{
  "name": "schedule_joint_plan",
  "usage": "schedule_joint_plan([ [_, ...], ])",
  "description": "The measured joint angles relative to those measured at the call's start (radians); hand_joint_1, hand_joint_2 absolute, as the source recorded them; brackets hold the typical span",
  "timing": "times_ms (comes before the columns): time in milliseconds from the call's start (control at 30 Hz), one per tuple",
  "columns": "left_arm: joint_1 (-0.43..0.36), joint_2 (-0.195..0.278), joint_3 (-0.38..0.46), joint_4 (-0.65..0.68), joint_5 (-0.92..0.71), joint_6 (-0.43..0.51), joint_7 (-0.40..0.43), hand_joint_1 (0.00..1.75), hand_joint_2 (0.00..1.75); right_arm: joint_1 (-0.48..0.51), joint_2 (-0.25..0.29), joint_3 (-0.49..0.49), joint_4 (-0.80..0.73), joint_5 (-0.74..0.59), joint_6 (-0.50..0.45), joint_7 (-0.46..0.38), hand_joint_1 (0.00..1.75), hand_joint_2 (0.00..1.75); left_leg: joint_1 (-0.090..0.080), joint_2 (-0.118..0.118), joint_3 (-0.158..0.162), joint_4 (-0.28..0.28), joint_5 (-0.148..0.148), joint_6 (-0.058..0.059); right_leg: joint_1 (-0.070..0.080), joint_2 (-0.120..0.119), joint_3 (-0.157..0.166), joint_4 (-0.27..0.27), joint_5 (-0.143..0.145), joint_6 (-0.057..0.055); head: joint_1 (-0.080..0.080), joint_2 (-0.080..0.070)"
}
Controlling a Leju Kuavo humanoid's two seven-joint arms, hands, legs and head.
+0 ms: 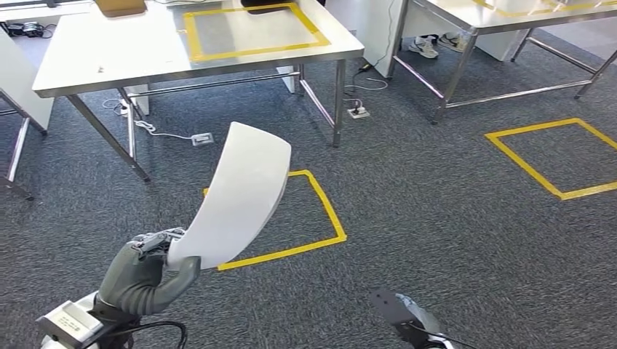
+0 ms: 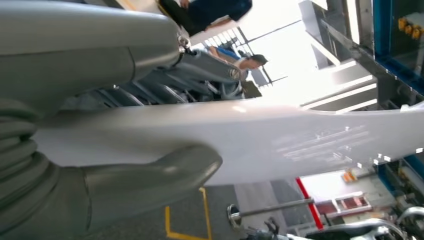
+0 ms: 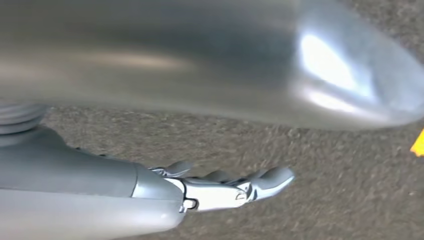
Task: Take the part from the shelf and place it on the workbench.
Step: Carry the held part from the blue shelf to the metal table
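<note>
My left hand (image 1: 145, 275) grips the lower end of a white curved sheet-like part (image 1: 236, 195), which rises up and away over the grey carpet. In the left wrist view the part (image 2: 280, 142) runs across the picture, pinched between the thick grey thumb (image 2: 150, 175) and the darker fingers (image 2: 150, 90). The steel workbench (image 1: 109, 54) stands ahead, with a yellow taped rectangle (image 1: 251, 33) on its top. My right hand (image 3: 220, 190) hangs over the carpet with its fingers stretched out and nothing in them; the right arm's end (image 1: 404, 314) shows at the bottom of the head view.
A yellow taped square (image 1: 320, 218) marks the floor in front of the workbench, another (image 1: 560, 156) lies at the right. A second steel table (image 1: 466, 22) stands at the back right, a person's shoes (image 1: 436, 45) under it. Cables and power strips (image 1: 202, 138) lie under the workbench.
</note>
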Motion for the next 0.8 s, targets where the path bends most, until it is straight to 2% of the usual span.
schedule_joint_plan([
  [33, 0.004, 0.000, 0.000, 0.000, -0.003, -0.002, 0.003, 1.75, 1.75, 0.002, 0.001, 0.000, 0.001, 0.000, 0.000, 0.000, 0.00, 0.00, 0.001, 0.005, -0.032, 0.065, -0.027, -0.003, 0.000, -0.007, -0.001, 0.001, -0.001, -0.001, 0.000, 0.000],
  [67, 0.008, 0.000, 0.000, 0.000, -0.005, -0.003, 0.008, 1.75, 1.75, 0.004, 0.002, 0.000, 0.001, 0.001, 0.000, -0.001, 0.00, 0.00, 0.002, 0.009, -0.053, 0.109, -0.039, -0.005, 0.000, -0.013, -0.001, 0.003, -0.002, -0.001, 0.000, 0.000],
  [100, 0.012, 0.000, 0.000, -0.001, -0.008, -0.005, 0.011, 1.75, 1.75, 0.004, 0.002, 0.000, 0.002, 0.002, 0.000, 0.000, 0.00, 0.00, 0.003, 0.011, -0.058, 0.117, -0.032, -0.006, 0.000, -0.020, -0.001, 0.005, -0.003, -0.001, 0.000, 0.000],
  [133, 0.015, 0.000, 0.000, -0.003, -0.009, -0.007, 0.014, 1.75, 1.75, 0.004, 0.004, 0.000, 0.002, 0.004, 0.000, 0.000, 0.00, 0.00, 0.005, 0.014, -0.042, 0.086, -0.006, -0.007, 0.000, -0.025, -0.001, 0.007, -0.005, 0.001, 0.000, 0.000],
  [200, 0.018, 0.000, 0.000, -0.009, -0.011, -0.010, 0.017, 1.75, 1.75, 0.003, 0.006, 0.000, 0.002, 0.007, 0.000, 0.003, 0.00, 0.00, 0.005, 0.034, 0.025, -0.046, 0.054, -0.005, 0.000, -0.034, 0.000, 0.013, -0.011, 0.008, 0.000, 0.000],
  [267, 0.021, -0.001, 0.000, -0.016, -0.011, -0.010, 0.019, 1.75, 1.75, 0.003, 0.006, 0.000, 0.002, 0.009, 0.000, 0.004, 0.00, 0.00, 0.002, 0.048, 0.067, -0.135, 0.081, 0.007, 0.004, -0.041, 0.001, 0.019, -0.017, 0.019, 0.001, 0.000],
  [367, 0.027, -0.002, 0.000, -0.023, -0.011, -0.010, 0.026, 1.75, 1.75, 0.003, 0.006, 0.000, 0.002, 0.010, 0.000, 0.004, 0.00, 0.00, -0.001, 0.034, 0.067, -0.148, 0.085, 0.029, 0.004, -0.051, 0.004, 0.018, -0.019, 0.036, 0.001, 0.000],
  [400, 0.029, -0.002, 0.000, -0.025, -0.011, -0.010, 0.027, 1.75, 1.75, 0.003, 0.006, 0.000, 0.002, 0.010, 0.000, 0.004, 0.00, 0.00, 0.000, 0.029, 0.068, -0.150, 0.087, 0.036, 0.002, -0.047, 0.002, 0.025, -0.026, 0.042, 0.001, 0.000],
  [433, 0.030, -0.003, 0.000, -0.027, -0.011, -0.010, 0.028, 1.75, 1.75, 0.003, 0.006, 0.001, 0.002, 0.010, -0.001, 0.004, 0.00, 0.00, 0.002, 0.025, 0.069, -0.153, 0.090, 0.042, 0.001, -0.038, -0.007, 0.050, -0.044, 0.047, 0.002, 0.000],
  [467, 0.031, -0.003, 0.000, -0.029, -0.011, -0.010, 0.028, 1.75, 1.75, 0.004, 0.006, 0.001, 0.002, 0.010, -0.001, 0.004, 0.00, 0.00, 0.004, 0.021, 0.070, -0.155, 0.092, 0.047, 0.000, -0.026, -0.028, 0.097, -0.073, 0.051, 0.002, 0.000],
  [533, 0.034, -0.004, 0.000, -0.029, -0.010, -0.010, 0.029, 1.75, 1.75, 0.007, 0.005, 0.001, 0.002, 0.009, -0.002, 0.004, 0.00, 0.00, 0.004, 0.011, 0.067, -0.155, 0.093, 0.051, 0.001, -0.008, -0.093, 0.233, -0.139, 0.054, 0.002, 0.000],
  [567, 0.036, -0.004, 0.000, -0.029, -0.010, -0.010, 0.029, 1.75, 1.75, 0.010, 0.004, 0.001, 0.002, 0.008, -0.002, 0.004, 0.00, 0.00, 0.003, 0.005, 0.066, -0.155, 0.094, 0.052, 0.001, -0.005, -0.120, 0.287, -0.156, 0.054, 0.002, 0.000],
  [600, 0.038, -0.004, 0.000, -0.029, -0.010, -0.010, 0.029, 1.75, 1.75, 0.012, 0.004, 0.001, 0.002, 0.007, -0.002, 0.004, 0.00, 0.00, 0.002, -0.002, 0.066, -0.155, 0.094, 0.052, 0.002, -0.003, -0.130, 0.305, -0.152, 0.052, 0.002, 0.000],
  [633, 0.039, -0.004, 0.000, -0.029, -0.010, -0.010, 0.029, 1.75, 1.75, 0.013, 0.004, 0.001, 0.002, 0.007, -0.002, 0.004, 0.00, 0.00, 0.002, -0.009, 0.067, -0.155, 0.094, 0.052, 0.002, -0.002, -0.121, 0.283, -0.130, 0.049, 0.002, 0.000],
  [700, 0.039, -0.004, 0.000, -0.029, -0.010, -0.010, 0.029, 1.75, 1.75, 0.013, 0.003, 0.001, 0.002, 0.007, -0.002, 0.004, 0.00, 0.00, 0.002, -0.023, 0.069, -0.154, 0.094, 0.050, 0.002, 0.013, -0.057, 0.148, -0.058, 0.040, 0.002, 0.000],
  [733, 0.039, -0.004, 0.000, -0.029, -0.010, -0.010, 0.030, 1.75, 1.75, 0.013, 0.002, 0.001, 0.002, 0.007, -0.002, 0.004, 0.00, 0.00, 0.001, -0.029, 0.069, -0.153, 0.094, 0.046, 0.004, 0.024, -0.026, 0.083, -0.033, 0.035, 0.002, 0.000],
  [767, 0.039, -0.004, 0.000, -0.029, -0.010, -0.010, 0.030, 1.75, 1.75, 0.013, 0.002, 0.001, 0.002, 0.007, -0.002, 0.004, 0.00, 0.00, 0.000, -0.035, 0.067, -0.152, 0.094, 0.041, 0.005, 0.032, -0.006, 0.038, -0.019, 0.032, 0.002, 0.000],
  [800, 0.039, -0.005, 0.000, -0.030, -0.010, -0.010, 0.030, 1.75, 1.75, 0.013, 0.001, 0.001, 0.002, 0.007, -0.002, 0.004, 0.00, 0.00, 0.000, -0.040, 0.066, -0.153, 0.095, 0.035, 0.007, 0.037, 0.002, 0.018, -0.017, 0.028, 0.002, 0.000],
])
